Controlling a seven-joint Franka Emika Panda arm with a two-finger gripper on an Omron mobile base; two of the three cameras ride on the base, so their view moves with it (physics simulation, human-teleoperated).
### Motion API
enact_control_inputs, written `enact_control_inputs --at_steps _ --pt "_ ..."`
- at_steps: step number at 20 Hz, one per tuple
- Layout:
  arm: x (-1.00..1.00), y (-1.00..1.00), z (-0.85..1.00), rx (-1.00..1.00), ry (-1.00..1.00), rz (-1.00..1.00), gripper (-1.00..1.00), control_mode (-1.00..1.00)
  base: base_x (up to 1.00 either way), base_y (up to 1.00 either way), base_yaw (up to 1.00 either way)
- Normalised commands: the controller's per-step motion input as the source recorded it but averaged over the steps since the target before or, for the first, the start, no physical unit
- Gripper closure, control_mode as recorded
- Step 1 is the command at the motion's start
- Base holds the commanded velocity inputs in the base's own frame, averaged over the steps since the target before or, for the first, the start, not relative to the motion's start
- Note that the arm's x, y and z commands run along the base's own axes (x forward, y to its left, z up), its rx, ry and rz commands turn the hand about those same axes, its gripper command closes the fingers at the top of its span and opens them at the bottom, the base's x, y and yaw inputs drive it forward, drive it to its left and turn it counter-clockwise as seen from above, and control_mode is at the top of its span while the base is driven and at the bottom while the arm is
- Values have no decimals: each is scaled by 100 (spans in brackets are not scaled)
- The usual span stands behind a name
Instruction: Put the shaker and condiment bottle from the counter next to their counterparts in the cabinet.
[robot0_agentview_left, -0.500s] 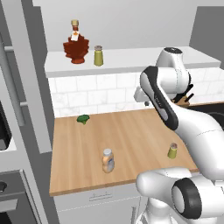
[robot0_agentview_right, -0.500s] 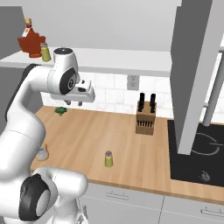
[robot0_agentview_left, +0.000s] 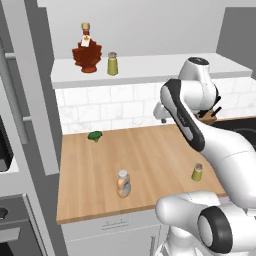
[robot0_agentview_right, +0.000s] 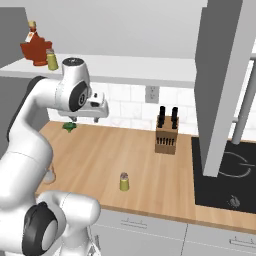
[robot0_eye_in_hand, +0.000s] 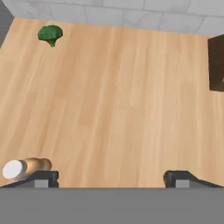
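Left base view. The counter (robot0_agentview_left: 150, 150) serves as the landmark. The condiment bottle (robot0_agentview_left: 123, 183) stands upright on it near the front edge, left of centre. The shaker (robot0_agentview_left: 197, 172) stands upright toward the front right corner, well apart from the bottle and just beside the white arm. A piece of broccoli (robot0_agentview_left: 95, 135) lies at the back left of the counter, close to the tiled wall. Above the counter, the cabinet (robot0_agentview_left: 150, 67) carries the red bottle (robot0_agentview_left: 87, 50) and a second shaker (robot0_agentview_left: 112, 64), just beside each other at its left end. The arm's hand hangs over the rear right of the counter — its finger ends cannot be made out here.

Right base view. The shaker (robot0_agentview_right: 124, 182) stands alone near the middle of the counter (robot0_agentview_right: 150, 160), toward the front. A knife block (robot0_agentview_right: 166, 135) stands at the back of the counter, near the dark cooktop (robot0_agentview_right: 225, 175). The broccoli (robot0_agentview_right: 69, 127) lies at the back left, below the arm's hand. The red bottle (robot0_agentview_right: 35, 47) and second shaker (robot0_agentview_right: 52, 60) sit at the left end of the cabinet (robot0_agentview_right: 140, 70).

Hand view. The gripper (robot0_eye_in_hand: 111, 177) looks down on bare counter (robot0_eye_in_hand: 122, 100) — its fingers stand wide apart with nothing between them. The condiment bottle (robot0_eye_in_hand: 26, 167) shows just beside the left fingertip, cap toward the camera. The broccoli (robot0_eye_in_hand: 50, 34) lies far off by the tiles.
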Motion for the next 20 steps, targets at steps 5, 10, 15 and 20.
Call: enact_control_inputs --at_steps 5,10,15,20 --pt "-6 -20 -2 4 -23 28 -100 -100 0 0 0" --pt "-7 -40 -6 14 -23 33 -100 -100 0 0 0" --pt "-2 -41 -20 19 -11 27 -100 -100 0 0 0" --pt "0 -1 -49 0 -9 23 -100 -100 0 0 0"
